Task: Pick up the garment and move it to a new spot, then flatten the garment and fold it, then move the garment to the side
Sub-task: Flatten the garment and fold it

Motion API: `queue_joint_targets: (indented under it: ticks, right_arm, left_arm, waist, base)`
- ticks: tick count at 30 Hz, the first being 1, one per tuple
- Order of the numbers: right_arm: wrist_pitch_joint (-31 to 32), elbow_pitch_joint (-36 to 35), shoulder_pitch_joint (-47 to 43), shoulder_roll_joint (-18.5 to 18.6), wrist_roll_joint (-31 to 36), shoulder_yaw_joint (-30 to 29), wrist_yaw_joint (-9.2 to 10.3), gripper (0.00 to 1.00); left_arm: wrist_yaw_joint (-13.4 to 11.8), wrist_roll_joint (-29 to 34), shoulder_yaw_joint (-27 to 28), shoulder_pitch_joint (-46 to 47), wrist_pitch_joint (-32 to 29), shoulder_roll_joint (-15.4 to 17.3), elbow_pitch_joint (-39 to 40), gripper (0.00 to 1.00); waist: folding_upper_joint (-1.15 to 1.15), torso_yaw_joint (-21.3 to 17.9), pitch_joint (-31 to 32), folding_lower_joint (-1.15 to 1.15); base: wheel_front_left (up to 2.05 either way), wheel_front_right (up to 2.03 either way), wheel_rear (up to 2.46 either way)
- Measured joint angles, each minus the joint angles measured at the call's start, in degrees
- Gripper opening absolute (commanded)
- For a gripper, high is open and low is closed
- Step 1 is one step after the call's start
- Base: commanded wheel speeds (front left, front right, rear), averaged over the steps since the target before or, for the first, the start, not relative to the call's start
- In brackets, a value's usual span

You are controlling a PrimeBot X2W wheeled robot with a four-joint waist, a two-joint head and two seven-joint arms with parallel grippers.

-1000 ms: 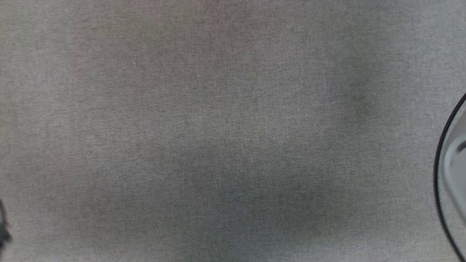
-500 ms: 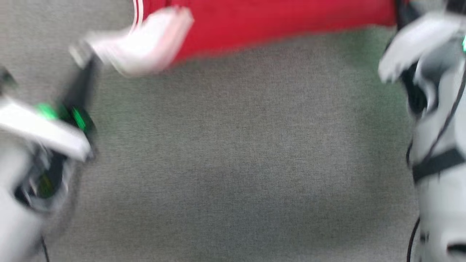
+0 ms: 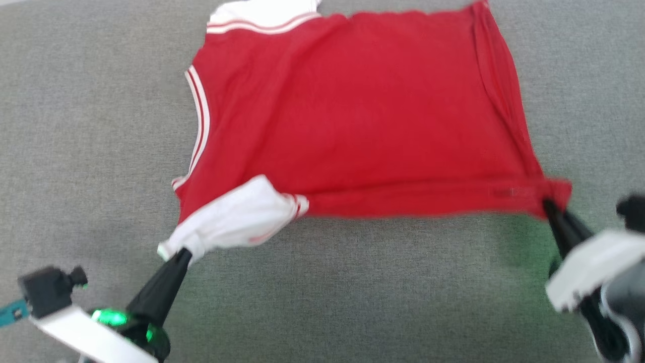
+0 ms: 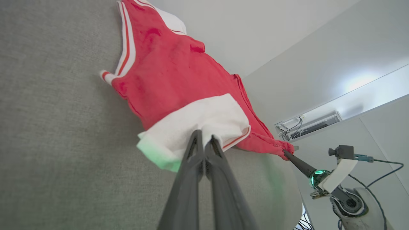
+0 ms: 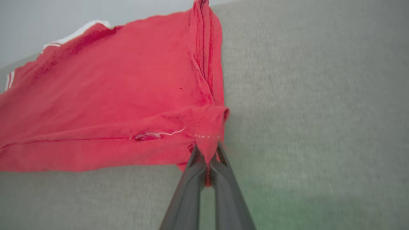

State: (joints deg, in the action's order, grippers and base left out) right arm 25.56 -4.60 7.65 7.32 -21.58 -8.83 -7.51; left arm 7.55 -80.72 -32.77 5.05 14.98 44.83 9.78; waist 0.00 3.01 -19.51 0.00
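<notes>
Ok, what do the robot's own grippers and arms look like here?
The left gripper and right gripper each have two long, tapering dark fingers. Behind them sit a green-lit ring, a white bracket carrying a small black camera with a teal plug, and thin dark cables along a pale grey wrist.

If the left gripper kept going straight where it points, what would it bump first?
The left gripper would push into the white sleeve it pinches, then probably the red jersey beyond.
</notes>
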Motion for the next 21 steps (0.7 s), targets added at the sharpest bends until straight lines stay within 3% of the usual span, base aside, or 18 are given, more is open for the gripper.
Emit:
queue_joint_targets:
  ticks: [6,11,16,21]
  right_arm:
    - [5.1,-10.8,-11.0,-1.6,-1.9,-0.6,0.00,0.00]
    - [5.0,-15.9,-14.7,-2.9,-2.6,-1.9,0.00,0.00]
    - [3.2,-15.7,-12.5,-3.5,-2.6,-2.4,0.00,0.00]
    - [0.1,-11.1,-3.8,-3.8,-2.4,-2.8,0.01,0.00]
  left_arm:
    - [0.0,0.6,1.1,-6.8,0.0,2.7,4.5,0.00]
    - [0.0,0.6,3.6,-10.8,0.0,4.2,7.6,0.00]
    - [0.0,2.5,4.2,-8.4,0.0,4.4,8.7,0.00]
    - [0.0,-1.3,1.6,2.0,0.0,3.8,7.8,0.00]
  waist:
    - [0.00,-0.1,0.1,0.00]
    - [0.00,-0.6,-0.5,0.00]
    - [0.00,-0.9,-1.0,0.00]
    - [0.00,-0.7,-2.2,0.00]
  base:
    - [0.00,0.00,0.00]
    - [0.00,0.00,0.00]
    - [0.00,0.00,0.00]
    - [0.00,0.00,0.00]
